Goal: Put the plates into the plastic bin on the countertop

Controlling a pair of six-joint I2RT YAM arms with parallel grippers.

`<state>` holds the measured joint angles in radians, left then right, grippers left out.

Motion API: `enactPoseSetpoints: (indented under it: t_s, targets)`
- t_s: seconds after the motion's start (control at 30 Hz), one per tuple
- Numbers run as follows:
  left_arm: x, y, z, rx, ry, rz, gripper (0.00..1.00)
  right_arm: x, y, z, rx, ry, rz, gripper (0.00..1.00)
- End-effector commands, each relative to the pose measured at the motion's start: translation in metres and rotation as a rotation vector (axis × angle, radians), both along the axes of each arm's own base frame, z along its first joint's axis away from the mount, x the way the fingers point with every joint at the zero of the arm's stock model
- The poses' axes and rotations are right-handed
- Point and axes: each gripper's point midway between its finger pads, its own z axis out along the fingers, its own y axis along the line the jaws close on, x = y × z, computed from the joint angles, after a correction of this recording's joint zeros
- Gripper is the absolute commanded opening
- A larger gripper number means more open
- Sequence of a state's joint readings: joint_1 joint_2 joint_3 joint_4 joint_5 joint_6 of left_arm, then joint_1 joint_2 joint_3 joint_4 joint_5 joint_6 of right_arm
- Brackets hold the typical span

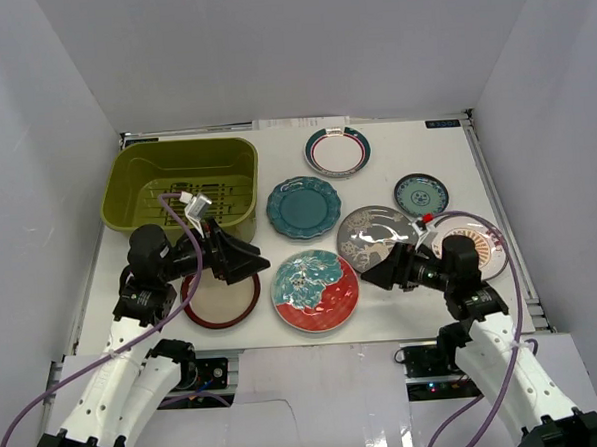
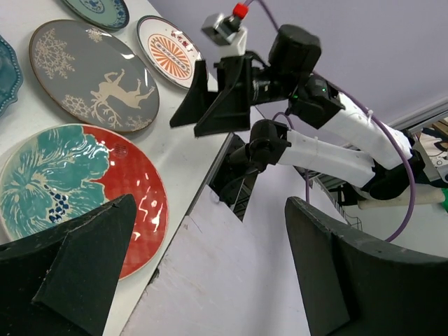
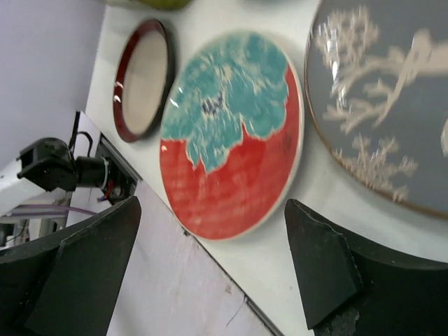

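Plates [image 1: 303,207]: seven are laid flat across the white bench [image 1: 456,165].
Plastic bin [image 1: 136,177]: set at the far left corner, beside them.
Left pincer [image 1: 248,258]: spread wide, nothing held.
Right pincer [image 1: 379,273]: spread wide, nothing held.

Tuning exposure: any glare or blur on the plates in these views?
Top external: sharp, evenly lit, faint sheen on the grey plate. Left wrist: white glare streaks across the floral plate. Right wrist: slightly soft overall, small glare spots near both plates' rims.
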<state>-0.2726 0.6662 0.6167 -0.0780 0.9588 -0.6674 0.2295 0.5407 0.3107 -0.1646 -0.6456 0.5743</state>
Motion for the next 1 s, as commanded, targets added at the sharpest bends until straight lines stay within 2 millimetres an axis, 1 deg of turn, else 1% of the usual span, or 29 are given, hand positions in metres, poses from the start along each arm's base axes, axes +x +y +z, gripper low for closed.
enactPoseSetpoints:
  t_s: [0.0,0.03,0.07,0.17,0.2,0.23,0.3,0.33,0.37,0.43,0.53,0.57,0.6,0.67,0.7,0.73,0.77,0.8,0.83,0.87,0.9,0.93,0.97]
  targets:
    - [-0.005,0.000,0.004,-0.002,-0.016,-0.010,0.98,-0.009,0.010,-0.010,0.024,0.050,-0.003,0.90]
    - [-0.006,0.000,0.003,-0.002,-0.010,-0.019,0.98,-0.007,0.009,-0.016,0.003,0.057,-0.028,0.90]
    - [-0.007,0.000,0.002,-0.001,-0.001,-0.025,0.98,-0.013,0.013,-0.024,-0.010,0.072,-0.010,0.90]
    - [-0.008,0.000,-0.007,0.007,0.033,-0.033,0.98,-0.015,0.022,-0.035,-0.011,0.097,-0.004,0.89]
    - [-0.008,0.000,-0.009,0.008,0.042,-0.031,0.98,-0.019,0.024,-0.049,-0.025,0.138,-0.001,0.88]
    - [-0.008,0.000,-0.012,0.011,0.055,-0.028,0.98,-0.013,0.027,-0.047,-0.012,0.123,-0.022,0.87]
    - [-0.007,0.000,-0.016,0.013,0.079,-0.015,0.98,-0.018,0.034,-0.060,-0.035,0.152,-0.012,0.86]
    - [-0.007,0.001,-0.017,0.018,0.091,-0.004,0.98,-0.016,0.038,-0.060,-0.039,0.136,-0.027,0.86]
    - [-0.006,0.002,-0.017,0.018,0.091,0.002,0.98,-0.017,0.040,-0.066,-0.055,0.154,-0.032,0.86]
    - [-0.008,0.003,-0.017,0.024,0.082,0.013,0.98,-0.018,0.046,-0.069,-0.057,0.159,-0.024,0.85]
    - [-0.008,0.007,-0.018,0.049,0.068,0.040,0.98,-0.023,0.061,-0.076,-0.052,0.184,0.000,0.82]
    - [-0.006,0.008,-0.015,0.058,0.054,0.060,0.98,-0.021,0.065,-0.080,-0.051,0.204,-0.014,0.79]
    - [-0.005,0.010,-0.015,0.069,0.051,0.071,0.98,-0.022,0.066,-0.083,-0.053,0.211,-0.017,0.77]
    - [-0.005,0.013,-0.016,0.099,0.034,0.093,0.98,-0.021,0.067,-0.093,-0.065,0.238,-0.035,0.70]
    - [-0.002,0.017,-0.016,0.113,0.032,0.124,0.98,-0.019,0.070,-0.090,-0.039,0.241,-0.048,0.65]
    - [-0.001,0.018,-0.016,0.121,0.021,0.138,0.98,-0.017,0.068,-0.093,-0.041,0.247,-0.068,0.42]
    - [0.000,0.021,-0.014,0.132,-0.010,0.152,0.98,-0.015,0.067,-0.093,-0.036,0.254,-0.086,0.30]
    - [0.003,0.024,-0.013,0.145,-0.013,0.182,0.98,-0.012,0.065,-0.093,-0.039,0.249,-0.112,0.16]
    - [0.003,0.025,-0.012,0.152,-0.026,0.192,0.98,-0.010,0.063,-0.093,-0.040,0.248,-0.127,0.12]
    - [0.004,0.027,-0.010,0.160,-0.049,0.199,0.98,-0.008,0.063,-0.085,-0.022,0.227,-0.137,0.08]
    - [0.005,0.028,-0.005,0.162,-0.066,0.212,0.98,-0.009,0.058,-0.088,-0.050,0.232,-0.153,0.08]
    - [0.007,0.029,-0.001,0.161,-0.076,0.222,0.98,-0.006,0.060,-0.071,-0.018,0.192,-0.153,0.08]
    - [0.007,0.030,0.004,0.160,-0.093,0.229,0.98,-0.006,0.059,-0.064,-0.017,0.182,-0.155,0.08]
